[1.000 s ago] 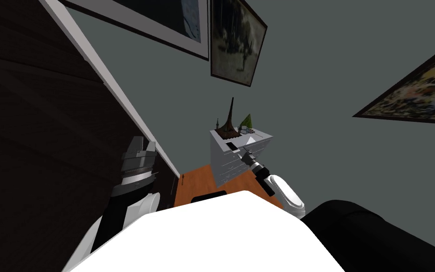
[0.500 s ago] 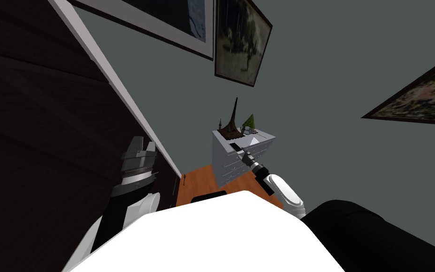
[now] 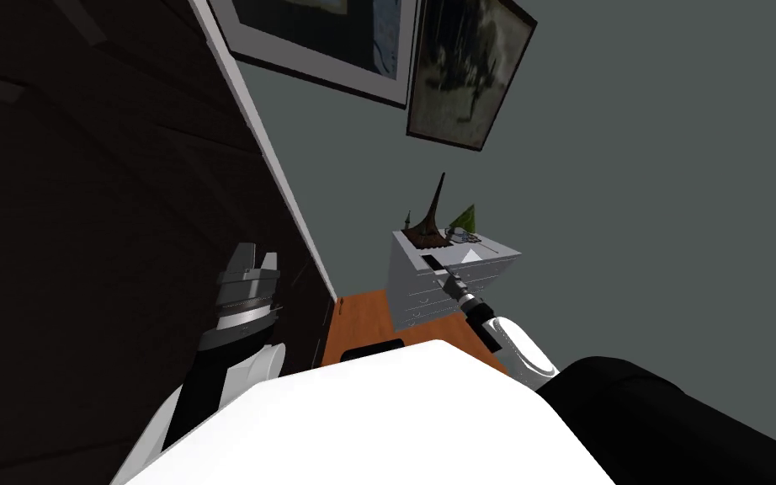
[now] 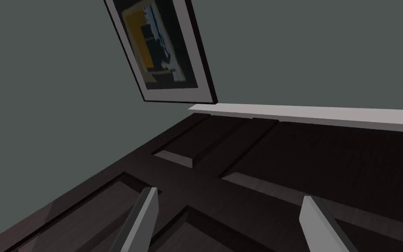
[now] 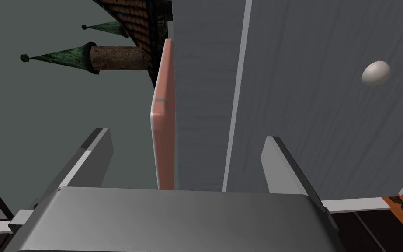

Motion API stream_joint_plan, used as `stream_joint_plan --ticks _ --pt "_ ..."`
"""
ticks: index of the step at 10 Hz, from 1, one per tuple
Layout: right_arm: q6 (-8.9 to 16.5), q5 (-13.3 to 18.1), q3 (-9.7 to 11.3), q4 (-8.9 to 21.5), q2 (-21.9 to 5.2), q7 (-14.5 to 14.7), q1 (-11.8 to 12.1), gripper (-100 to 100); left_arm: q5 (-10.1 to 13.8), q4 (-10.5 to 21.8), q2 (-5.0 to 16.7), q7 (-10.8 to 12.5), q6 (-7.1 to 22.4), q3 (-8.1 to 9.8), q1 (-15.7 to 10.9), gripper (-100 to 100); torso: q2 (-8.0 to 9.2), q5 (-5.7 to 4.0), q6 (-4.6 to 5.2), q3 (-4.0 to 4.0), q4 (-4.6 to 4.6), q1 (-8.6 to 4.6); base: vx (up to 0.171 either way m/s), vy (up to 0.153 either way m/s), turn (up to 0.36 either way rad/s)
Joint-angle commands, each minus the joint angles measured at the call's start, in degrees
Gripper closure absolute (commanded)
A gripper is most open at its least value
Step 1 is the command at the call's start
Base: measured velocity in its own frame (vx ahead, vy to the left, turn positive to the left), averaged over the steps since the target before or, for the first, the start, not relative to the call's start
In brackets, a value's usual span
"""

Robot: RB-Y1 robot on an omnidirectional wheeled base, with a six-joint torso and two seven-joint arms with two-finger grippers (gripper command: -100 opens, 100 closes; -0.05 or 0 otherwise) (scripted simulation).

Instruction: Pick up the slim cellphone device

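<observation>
A slim pink cellphone (image 5: 163,131) lies on top of the grey dresser (image 5: 283,87), seen edge-on in the right wrist view. My right gripper (image 5: 187,148) is open, and the phone's near end sits between its fingers, closer to one finger (image 5: 93,153), with no contact. From the head camera the phone is a small dark strip (image 3: 434,263) at the near edge of the dresser (image 3: 428,290), with my right gripper (image 3: 443,271) reaching onto it. My left gripper (image 4: 229,214) is open and empty, raised beside a dark panelled door (image 3: 125,253).
A brown model tower with green spires (image 5: 117,57) stands on the dresser just beyond the phone, also seen at the tower (image 3: 434,221). A white drawer knob (image 5: 376,73) marks the dresser front. Orange floor (image 3: 369,316) lies below, and a black rounded shape (image 3: 672,421) is at my right.
The whole head view has swung, so my head or base has turned. My right gripper has crept closer over the phone. Both grippers stay open.
</observation>
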Motion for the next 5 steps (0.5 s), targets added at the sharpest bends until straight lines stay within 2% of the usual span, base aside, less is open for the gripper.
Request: stream_joint_plan --ticks 1,2,3,4,5 --pt "0.86 -1.33 -2.86 1.9 -0.09 0.51 0.58 -100 0.0 0.0 0.0 0.0 0.0 0.0 0.0 0 0.0 0.0 0.0 0.0 0.0 0.0 -0.141 -0.011 0.448" --pt "0.86 -1.33 -3.92 1.9 -0.09 0.51 0.58 -100 0.0 0.0 0.0 0.0 0.0 0.0 0.0 0 -0.01 0.0 0.0 0.01 0.02 -0.03 -0.06 -0.023 0.462" --pt "1.12 -3.82 -5.58 3.83 0.84 2.52 1.69 -100 0.0 0.0 0.0 0.0 0.0 0.01 0.01 0 -0.22 -0.01 -0.01 -0.1 -0.02 -0.09 -0.139 -0.014 0.431" --pt "1.12 -4.58 -6.96 4.97 0.84 2.52 1.69 -100 0.0 0.0 0.0 0.0 0.0 0.01 0.01 0 -0.04 -0.02 0.02 -0.02 -0.01 -0.09 -0.152 -0.007 0.433" --pt "1.12 -4.58 -9.24 5.58 0.84 2.52 1.69 -100 0.0 0.0 0.0 0.0 0.0 0.01 0.01 0 0.01 -0.02 0.02 0.02 0.02 -0.09 -0.07 -0.002 0.421"
